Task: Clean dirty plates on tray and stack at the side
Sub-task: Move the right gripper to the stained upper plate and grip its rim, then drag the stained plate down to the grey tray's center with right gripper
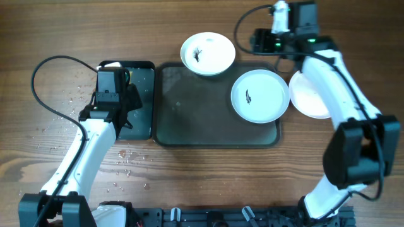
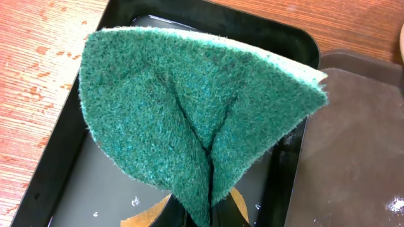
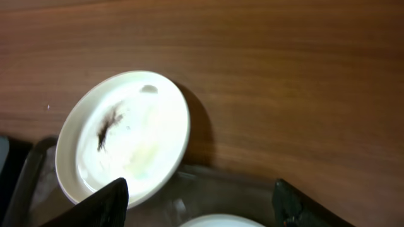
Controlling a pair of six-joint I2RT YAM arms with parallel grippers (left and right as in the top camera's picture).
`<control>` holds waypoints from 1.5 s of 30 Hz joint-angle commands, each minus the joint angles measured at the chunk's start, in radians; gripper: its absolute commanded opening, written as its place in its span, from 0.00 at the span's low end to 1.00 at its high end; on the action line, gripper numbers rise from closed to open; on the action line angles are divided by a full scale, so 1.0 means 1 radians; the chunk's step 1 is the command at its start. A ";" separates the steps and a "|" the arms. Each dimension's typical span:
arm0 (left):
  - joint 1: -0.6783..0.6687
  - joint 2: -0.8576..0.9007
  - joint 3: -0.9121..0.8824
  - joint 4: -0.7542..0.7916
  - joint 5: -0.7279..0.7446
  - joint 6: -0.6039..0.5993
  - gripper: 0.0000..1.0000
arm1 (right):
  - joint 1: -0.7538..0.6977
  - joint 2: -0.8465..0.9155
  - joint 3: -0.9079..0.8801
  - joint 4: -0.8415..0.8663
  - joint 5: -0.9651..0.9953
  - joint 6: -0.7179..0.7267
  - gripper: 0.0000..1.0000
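Note:
The grey-green tray (image 1: 189,107) lies at the table's centre. One white plate (image 1: 207,53) with a dark smudge straddles the tray's far rim; it also shows in the right wrist view (image 3: 126,139). A second smudged plate (image 1: 259,96) sits on the tray's right part. A third plate (image 1: 308,98), with no smudge showing, lies on the table right of the tray, partly under the right arm. My left gripper (image 2: 202,217) is shut on a green scouring pad (image 2: 189,101) above the black tray (image 2: 63,183). My right gripper (image 3: 199,208) is open and empty, beside the far plate.
The narrow black tray (image 1: 142,116) lies against the grey-green tray's left side and holds a little water. Water droplets (image 1: 126,161) dot the wood at the left and front left. Cables loop over both arms.

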 commanded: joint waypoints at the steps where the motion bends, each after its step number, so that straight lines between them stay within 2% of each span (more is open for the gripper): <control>1: -0.007 -0.015 -0.004 0.003 -0.021 -0.028 0.04 | 0.061 0.121 -0.010 0.061 0.072 -0.006 0.73; 3: -0.007 -0.015 -0.004 0.003 -0.019 -0.039 0.04 | 0.078 0.181 -0.010 0.112 0.074 -0.003 0.73; 6: -0.007 -0.015 -0.004 0.003 -0.019 -0.039 0.04 | 0.089 0.249 -0.010 0.162 0.073 0.056 0.67; 16: -0.007 -0.015 -0.004 0.003 -0.019 -0.039 0.04 | 0.101 0.292 -0.010 0.177 0.070 0.148 0.25; 21: -0.007 -0.015 -0.004 0.003 -0.019 -0.039 0.04 | 0.116 0.294 -0.020 0.177 0.070 0.152 0.24; 22: -0.007 -0.015 -0.004 0.003 -0.019 -0.039 0.04 | 0.118 0.294 -0.020 0.177 0.070 0.152 0.20; 24: -0.007 -0.015 -0.004 0.003 -0.019 -0.039 0.04 | 0.121 0.294 -0.020 0.178 0.070 0.152 0.04; 29: -0.007 -0.015 -0.004 0.004 -0.019 -0.039 0.04 | 0.121 0.232 -0.008 0.142 -0.024 0.151 0.04; 32: -0.007 -0.015 -0.004 0.004 -0.019 -0.039 0.04 | 0.129 0.133 -0.008 0.011 -0.067 0.152 0.04; 37: -0.007 -0.015 -0.004 0.004 -0.018 -0.039 0.04 | 0.175 0.086 -0.010 -0.212 -0.063 0.144 0.04; 45: -0.007 -0.015 -0.004 -0.001 -0.018 -0.039 0.04 | 0.298 0.090 -0.021 -0.386 0.063 0.168 0.04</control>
